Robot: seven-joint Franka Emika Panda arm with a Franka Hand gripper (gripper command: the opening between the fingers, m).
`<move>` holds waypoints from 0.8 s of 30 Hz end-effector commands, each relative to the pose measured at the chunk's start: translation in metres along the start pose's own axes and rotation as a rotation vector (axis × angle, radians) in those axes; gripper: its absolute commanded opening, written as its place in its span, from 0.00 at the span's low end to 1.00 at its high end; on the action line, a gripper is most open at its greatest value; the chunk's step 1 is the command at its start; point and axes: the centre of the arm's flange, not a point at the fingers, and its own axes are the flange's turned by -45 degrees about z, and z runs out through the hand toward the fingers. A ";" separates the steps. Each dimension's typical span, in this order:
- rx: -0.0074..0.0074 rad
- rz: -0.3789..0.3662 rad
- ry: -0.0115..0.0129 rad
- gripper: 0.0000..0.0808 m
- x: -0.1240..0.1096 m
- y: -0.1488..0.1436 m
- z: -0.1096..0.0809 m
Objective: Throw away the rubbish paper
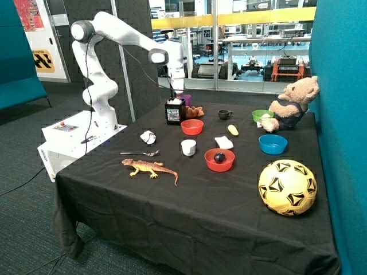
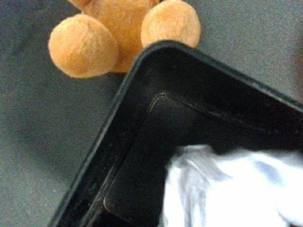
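Note:
One crumpled white paper ball (image 1: 148, 137) lies on the black tablecloth near the robot's base, beside a metal fork. A second paper ball (image 1: 172, 101) shows at the mouth of the small black bin (image 1: 175, 113) at the back of the table. In the wrist view this paper (image 2: 227, 189) sits inside the bin (image 2: 142, 142), against one wall. My gripper (image 1: 172, 95) hangs straight down just over the bin's opening, right above that paper. It does not hold the paper.
A small orange plush toy (image 2: 118, 33) lies against the bin (image 1: 195, 112). Nearby are a red bowl (image 1: 192, 126), white cup (image 1: 188, 147), folded white square (image 1: 223, 142), red bowl with a dark ball (image 1: 219, 160), toy lizard (image 1: 150, 168), fork (image 1: 140, 153), blue bowl (image 1: 272, 144), teddy bear (image 1: 289, 103) and football (image 1: 287, 187).

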 end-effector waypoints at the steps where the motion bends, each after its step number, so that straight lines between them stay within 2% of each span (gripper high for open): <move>1: 0.0005 0.000 -0.0054 0.95 0.006 -0.001 -0.001; 4: 0.0005 -0.002 -0.0054 0.93 0.008 -0.002 -0.001; 7: 0.0005 0.008 -0.0054 0.94 0.007 -0.001 -0.003; 9: 0.0004 0.041 -0.0054 0.92 0.004 0.006 -0.005; 10: 0.0003 0.064 -0.0054 0.96 0.002 0.011 -0.005; 11: 0.0003 0.094 -0.0054 0.95 -0.001 0.019 -0.005; 16: 0.0001 0.161 -0.0055 0.95 -0.013 0.043 -0.004; 18: -0.0001 0.234 -0.0055 0.96 -0.023 0.061 -0.003; 24: -0.0004 0.338 -0.0055 0.97 -0.051 0.099 -0.003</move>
